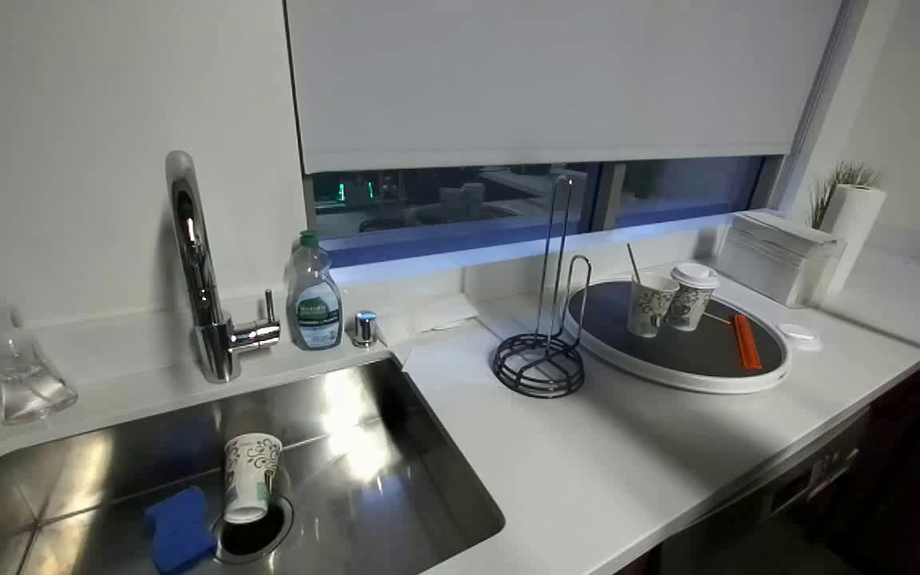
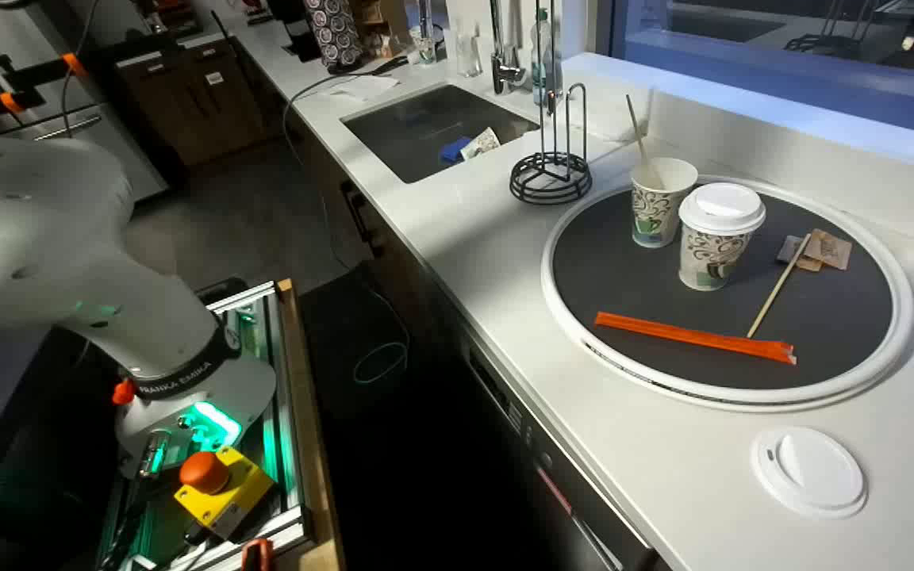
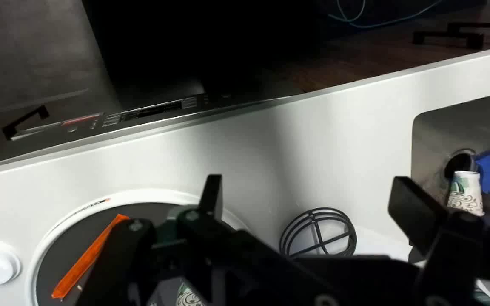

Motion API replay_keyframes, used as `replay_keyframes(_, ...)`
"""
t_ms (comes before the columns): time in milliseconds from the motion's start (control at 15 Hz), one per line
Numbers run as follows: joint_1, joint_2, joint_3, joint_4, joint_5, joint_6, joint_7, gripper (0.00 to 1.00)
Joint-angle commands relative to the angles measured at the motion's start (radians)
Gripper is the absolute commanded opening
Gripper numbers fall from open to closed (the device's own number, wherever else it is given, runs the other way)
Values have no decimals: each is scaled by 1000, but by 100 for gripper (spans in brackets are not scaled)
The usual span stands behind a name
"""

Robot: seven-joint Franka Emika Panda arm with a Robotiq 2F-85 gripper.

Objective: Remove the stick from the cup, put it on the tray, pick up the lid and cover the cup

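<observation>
While the round tray (image 2: 647,289) lies flat before me, the gripper (image 3: 307,189) hangs clear of it, jaws spread wide. On the tray, near its rim, the cup (image 2: 658,208) stands upright; just outside the tray the lid (image 2: 812,473) lies flat. The stick (image 2: 637,127) pokes from the cup, its long axis steep, upper end leaning away from the tray's middle.

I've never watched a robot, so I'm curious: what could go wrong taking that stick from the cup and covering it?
Pulling the thin stick, which leans in the open cup, might tip that cup over. The lidded cup stands close beside it, so the wide-open gripper could knock it. The loose lid lies flat on the counter, so it may be hard to grip.
</observation>
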State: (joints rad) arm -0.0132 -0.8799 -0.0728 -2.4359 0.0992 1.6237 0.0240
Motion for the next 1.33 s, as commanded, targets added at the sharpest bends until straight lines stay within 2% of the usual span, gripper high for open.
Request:
replay_keyframes(0,-13,2,8,4,7,-4,-8,100)
replay_keyframes(467,-13,2,8,4,7,-4,-8,100)
replay_keyframes(600,-72,51,6,14,4,96,78,100)
replay_keyframes(800,-117,144,-11,39,19,276,136,100)
replay_keyframes(1000,-126,276,-1,66,18,490,157,100)
replay_keyframes(1267,-116,448,23,130,-6,645,161,100)
